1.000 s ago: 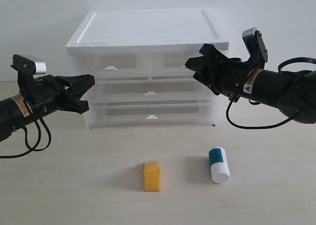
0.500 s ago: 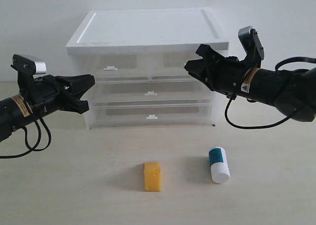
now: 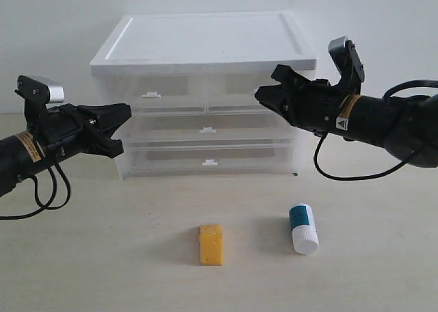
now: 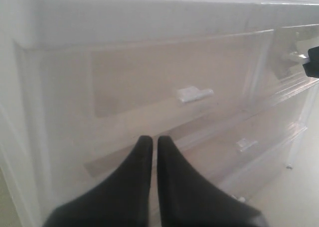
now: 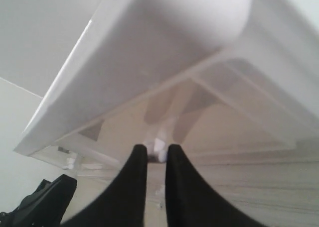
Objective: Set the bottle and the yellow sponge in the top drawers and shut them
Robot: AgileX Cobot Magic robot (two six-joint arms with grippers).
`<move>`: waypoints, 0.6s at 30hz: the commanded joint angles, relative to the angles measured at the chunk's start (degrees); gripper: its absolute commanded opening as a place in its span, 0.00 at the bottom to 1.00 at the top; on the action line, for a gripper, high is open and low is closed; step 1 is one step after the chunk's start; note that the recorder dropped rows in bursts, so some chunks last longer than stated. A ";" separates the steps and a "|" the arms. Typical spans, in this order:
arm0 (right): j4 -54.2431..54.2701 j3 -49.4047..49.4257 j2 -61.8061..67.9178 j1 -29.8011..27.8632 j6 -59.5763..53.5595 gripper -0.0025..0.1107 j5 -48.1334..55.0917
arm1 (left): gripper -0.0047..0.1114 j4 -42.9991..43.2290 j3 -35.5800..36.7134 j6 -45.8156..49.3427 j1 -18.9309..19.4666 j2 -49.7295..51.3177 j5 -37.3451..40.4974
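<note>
The teal bottle point(image 3: 303, 228) with its white cap lies on the table at the front right. The yellow sponge point(image 3: 211, 244) stands to its left. Both top drawers of the white-topped cabinet point(image 3: 205, 42) are closed. My right gripper point(image 3: 261, 93) is at the front of the top right drawer point(image 3: 233, 91). In the right wrist view its fingers point(image 5: 157, 148) are shut on that drawer's small white handle point(image 5: 160, 145). My left gripper point(image 3: 124, 111) hangs shut and empty by the cabinet's left front corner. It stands short of the top left drawer's handle point(image 4: 194, 93).
Two full-width translucent drawers point(image 3: 209, 129) sit closed below the top pair. The sponge and bottle lie apart on the beige table point(image 3: 102, 257), well in front of the cabinet. A pale wall stands behind.
My right gripper has closed from partly open and shifted slightly left onto the top right drawer's handle. The left arm, sponge and bottle have not moved.
</note>
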 commanded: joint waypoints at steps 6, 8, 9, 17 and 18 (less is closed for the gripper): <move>-7.21 1.84 -0.60 -0.65 0.62 0.02 -4.72 | 0.07 0.22 -0.25 0.28 -0.50 0.12 -0.21; -7.94 2.87 -0.60 -1.38 0.77 0.02 -5.74 | 0.07 0.22 -0.25 0.28 -0.50 0.12 -0.21; -8.46 3.42 -0.60 -1.77 0.77 0.02 -6.72 | 0.07 0.22 -0.25 0.28 -0.50 0.12 -0.21; -14.37 6.80 -0.60 -2.89 1.37 0.02 -10.15 | 0.07 -1.41 -0.25 0.28 -0.50 0.12 -0.75; -15.55 6.80 -0.60 -2.89 1.58 0.02 -10.52 | 0.07 -1.52 -0.25 0.28 -0.50 0.12 -1.10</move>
